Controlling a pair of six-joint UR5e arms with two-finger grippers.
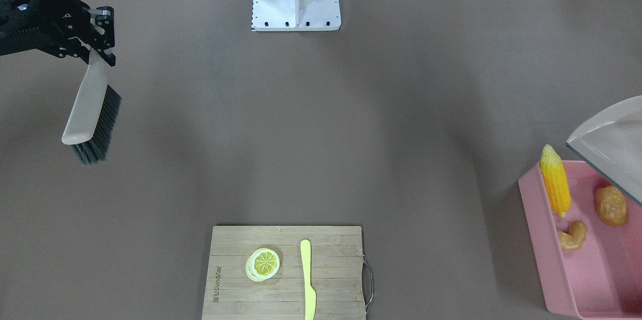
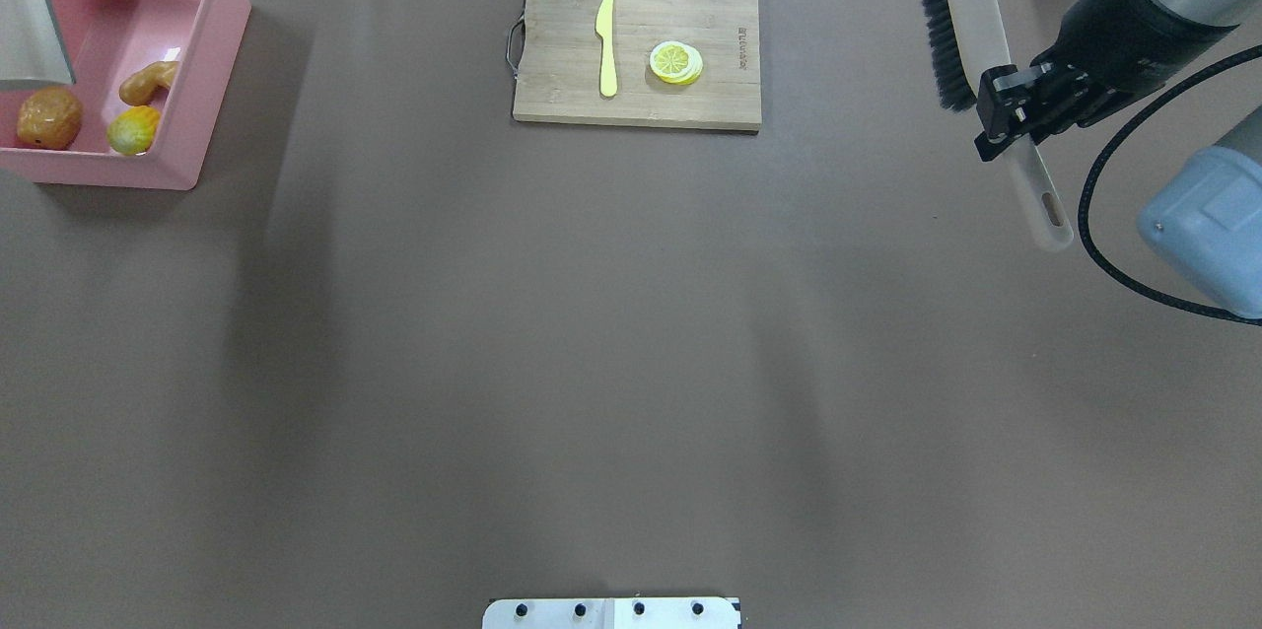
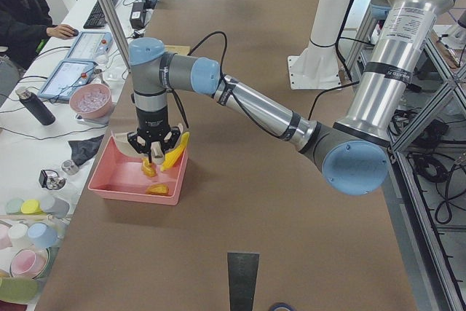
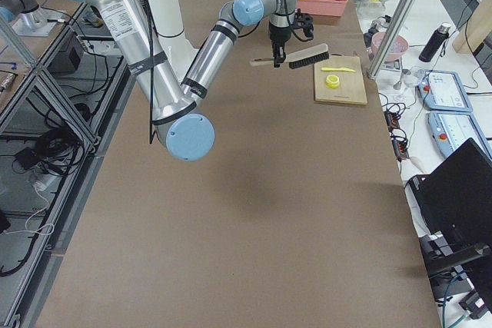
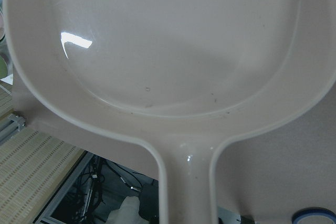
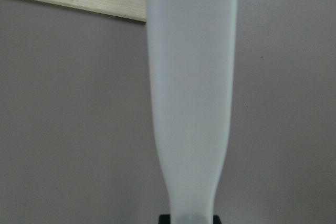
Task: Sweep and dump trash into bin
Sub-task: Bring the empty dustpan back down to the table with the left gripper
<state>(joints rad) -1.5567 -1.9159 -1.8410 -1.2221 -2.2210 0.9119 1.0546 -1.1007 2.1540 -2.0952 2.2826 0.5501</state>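
Corn cob (image 1: 555,185), potato-like lump (image 1: 611,205) and ginger-like root (image 1: 573,235) lie inside the pink bin (image 1: 551,260) in the front-facing view, with a beige dustpan (image 1: 609,142) above its rim. Overhead view: right end effector (image 2: 1014,121) clamps a brush (image 2: 961,18) by its handle. Left side view: left end effector (image 3: 155,152) hangs over the bin; it grips the dustpan by its handle.

The right arm reaches forward and outward, the right gripper (image 2: 1008,116) pointing almost straight down, jaws clamped on the handle of a brush (image 2: 971,37). The left arm stretches far out, wrist pointing straight down; the left gripper (image 3: 155,151) holds a dustpan by its handle.
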